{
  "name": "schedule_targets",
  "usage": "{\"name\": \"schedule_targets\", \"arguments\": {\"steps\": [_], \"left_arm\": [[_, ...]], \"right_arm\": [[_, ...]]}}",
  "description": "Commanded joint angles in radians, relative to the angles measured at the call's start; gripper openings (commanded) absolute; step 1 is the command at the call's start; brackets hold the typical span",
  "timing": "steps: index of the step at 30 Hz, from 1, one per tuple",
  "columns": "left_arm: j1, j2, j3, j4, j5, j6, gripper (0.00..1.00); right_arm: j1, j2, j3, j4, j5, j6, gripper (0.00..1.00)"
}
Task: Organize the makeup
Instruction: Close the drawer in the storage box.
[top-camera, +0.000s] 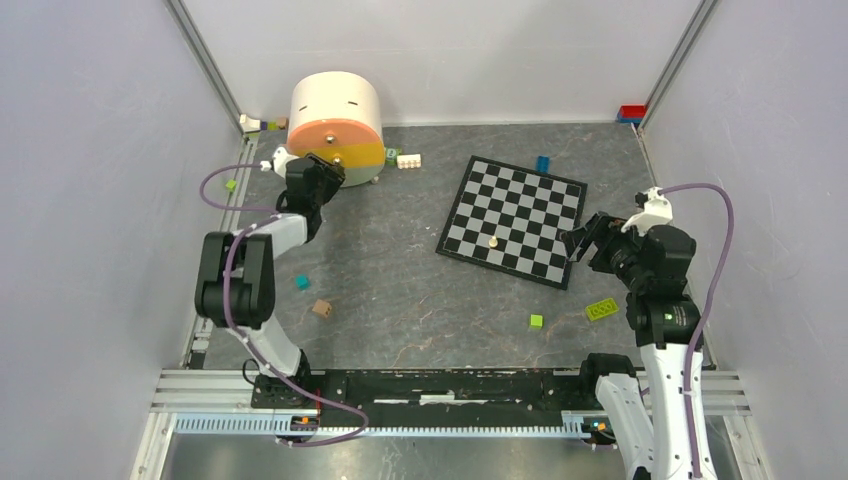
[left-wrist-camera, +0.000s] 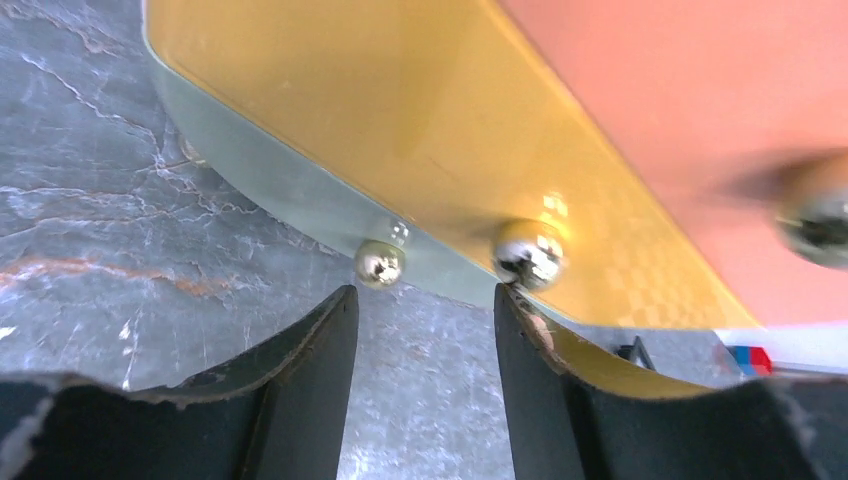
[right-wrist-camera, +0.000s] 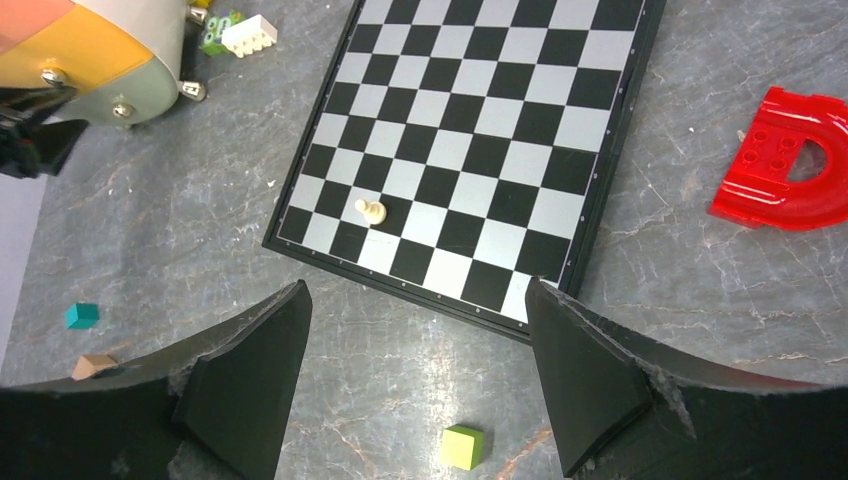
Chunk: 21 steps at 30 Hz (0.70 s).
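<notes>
No makeup shows in any view. A round white drawer box (top-camera: 335, 115) stands at the back left, its front made of orange (left-wrist-camera: 700, 100), yellow (left-wrist-camera: 400, 120) and pale green (left-wrist-camera: 280, 190) drawer fronts. My left gripper (top-camera: 322, 172) is right at that front. In the left wrist view the left gripper (left-wrist-camera: 425, 295) is open with only table between its fingers, and its tips sit just below two shiny knobs (left-wrist-camera: 380, 262) (left-wrist-camera: 528, 252). My right gripper (top-camera: 590, 235) hangs open and empty over the chessboard's near right edge, also seen as the right gripper (right-wrist-camera: 415, 290).
A chessboard (top-camera: 513, 220) with one cream pawn (top-camera: 492, 241) lies at mid right. Loose toy pieces lie about: a green cube (right-wrist-camera: 463, 446), a green brick (top-camera: 601, 309), a teal cube (top-camera: 302, 282), a brown block (top-camera: 321, 308), a red arch piece (right-wrist-camera: 790, 165). Walls enclose three sides.
</notes>
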Motion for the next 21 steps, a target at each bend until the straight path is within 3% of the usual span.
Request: {"name": "schedule_targets", "arguments": {"steps": [1, 12, 21], "left_arm": [[0.004, -0.181, -0.058, -0.06, -0.023, -0.02, 0.6], [0.005, -0.614, -0.123, -0.588, 0.008, 0.048, 0.72], [0.005, -0.99, -0.151, -0.987, 0.17, 0.18, 0.76]], "right_arm": [[0.001, 0.014, -0.019, 0.029, -0.002, -0.044, 0.86], [0.001, 0.022, 0.001, 0.0, 0.009, -0.099, 0.86], [0.001, -0.018, -0.062, -0.031, -0.03, -0.11, 0.86]]}}
